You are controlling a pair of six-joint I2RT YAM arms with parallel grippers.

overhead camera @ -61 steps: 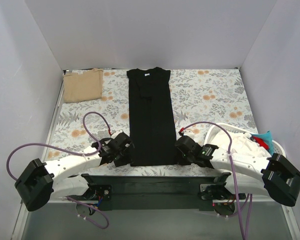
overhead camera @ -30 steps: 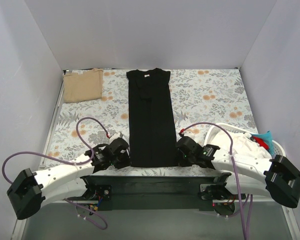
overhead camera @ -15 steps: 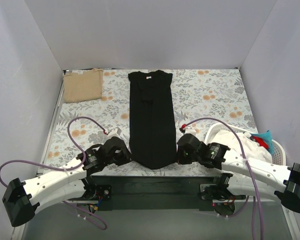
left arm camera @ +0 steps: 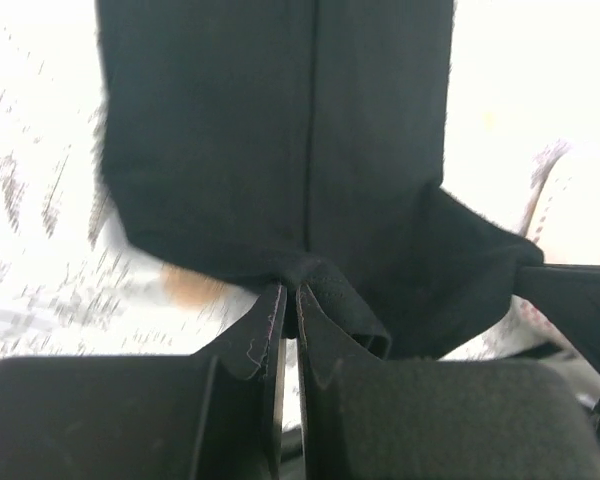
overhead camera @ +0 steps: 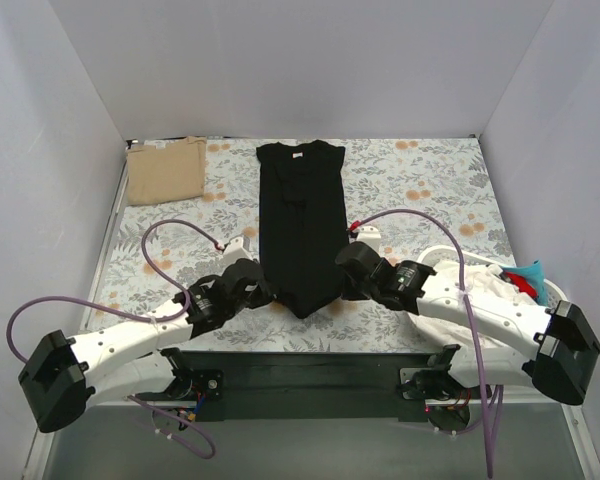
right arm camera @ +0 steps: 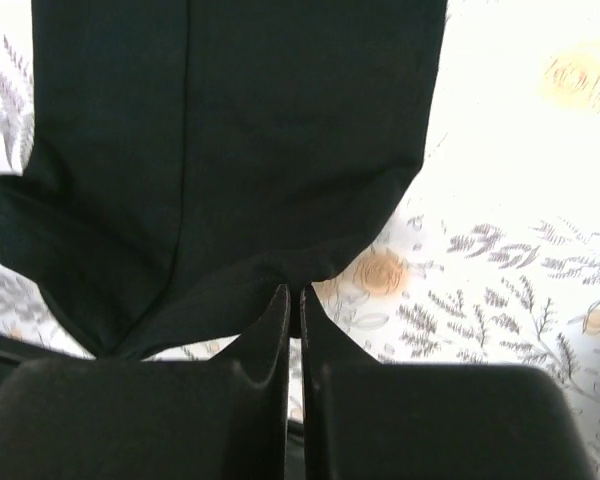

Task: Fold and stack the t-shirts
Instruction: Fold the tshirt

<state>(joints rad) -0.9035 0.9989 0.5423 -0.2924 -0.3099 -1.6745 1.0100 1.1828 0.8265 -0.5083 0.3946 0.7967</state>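
Note:
The black t-shirt (overhead camera: 300, 220) lies as a long narrow strip down the middle of the floral cloth, its white label at the far collar. Its near hem is lifted off the cloth and sags between my two grippers. My left gripper (overhead camera: 263, 293) is shut on the hem's left corner (left arm camera: 310, 270). My right gripper (overhead camera: 337, 283) is shut on the hem's right corner (right arm camera: 280, 270). In both wrist views a thin pinch of black fabric sits between the closed fingertips. The tan-beige t-shirt (overhead camera: 167, 169) lies folded at the far left corner.
A grey-and-orange floral cloth (overhead camera: 420, 200) covers the table. A white basket (overhead camera: 500, 285) holding light and teal-red cloth stands at the right near edge, behind my right arm. Purple cables loop above both arms. White walls close in the left, far and right sides.
Both grippers have carried the black shirt's near hem up and away from the near edge, toward the middle. The hem now hangs in a V between them, and the shirt looks shorter.

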